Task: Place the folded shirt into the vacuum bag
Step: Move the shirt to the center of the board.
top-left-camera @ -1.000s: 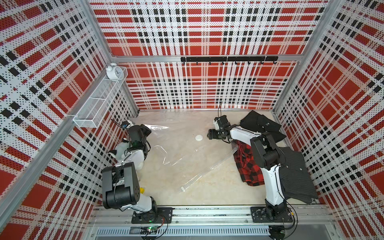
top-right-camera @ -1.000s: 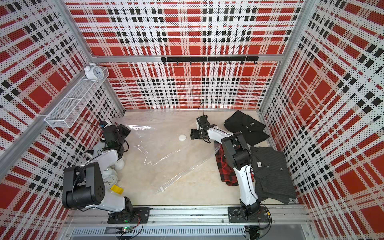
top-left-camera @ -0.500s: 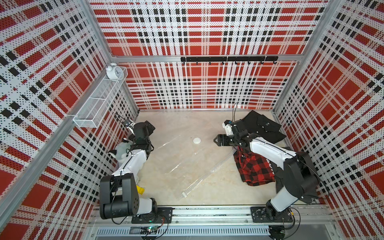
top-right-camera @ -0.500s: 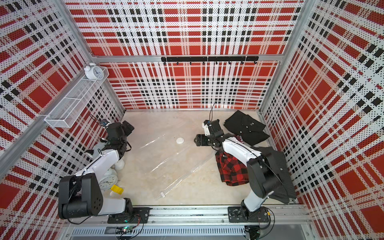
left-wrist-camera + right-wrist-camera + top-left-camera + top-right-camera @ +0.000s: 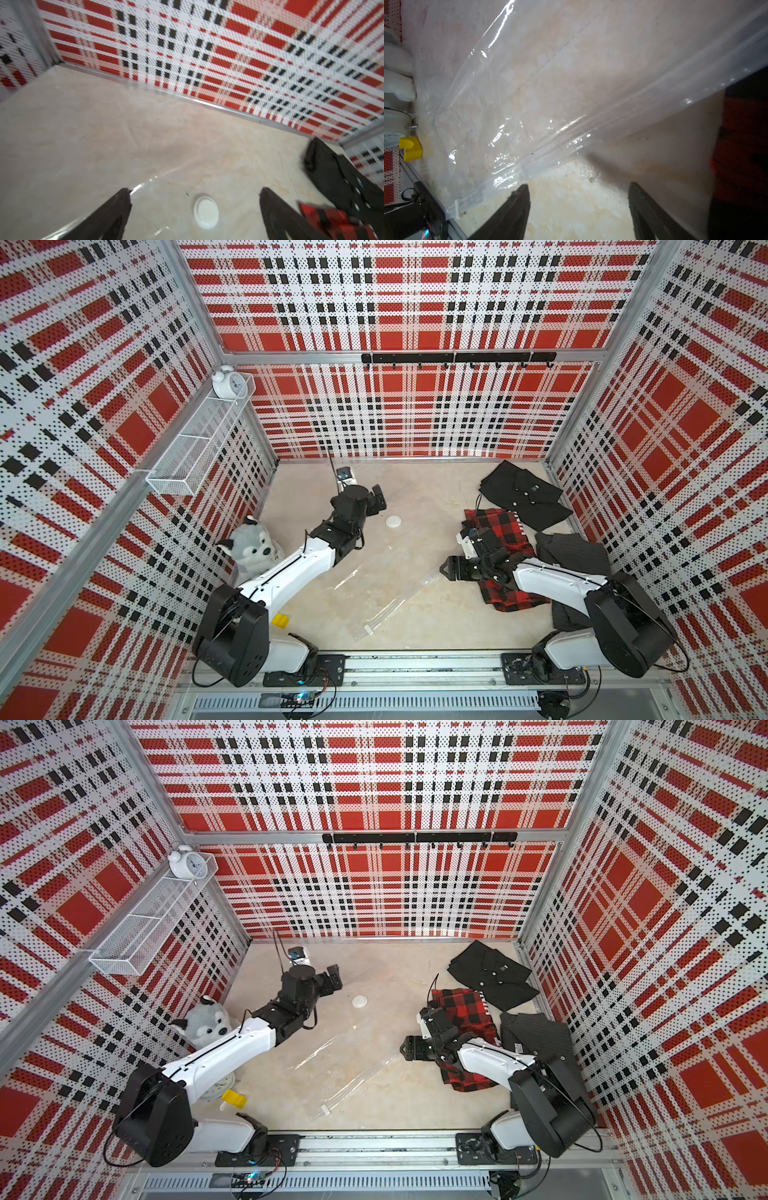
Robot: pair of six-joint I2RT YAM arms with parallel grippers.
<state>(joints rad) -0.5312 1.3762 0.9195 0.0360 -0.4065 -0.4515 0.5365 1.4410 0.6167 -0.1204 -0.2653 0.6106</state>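
nothing is in the vacuum bag (image 5: pixel 374 566) yet: it lies flat and empty on the table (image 5: pixel 436 626), its round white valve (image 5: pixel 393 521) facing up. my left gripper (image 5: pixel 379 501) hovers just beside the valve, released and wide, holding nothing; in the left wrist view the valve (image 5: pixel 206 212) shows between its fingers. my right gripper (image 5: pixel 449 568) sits well apart from the valve at the bag's zip edge, jaws apart and empty, with that edge and its white zip slider (image 5: pixel 455 205) just ahead in the right wrist view. the red plaid shirt (image 5: pixel 503 531), which i take as the 1 to pack, lies outside the bag, farther from the valve than the zip edge, rumpled and partly under my right arm. a black shirt (image 5: pixel 519 493) and a dark grey garment (image 5: pixel 569 556) lie farther out. i judge every step is left: open the mouth, grasp the shirt, slide it in.
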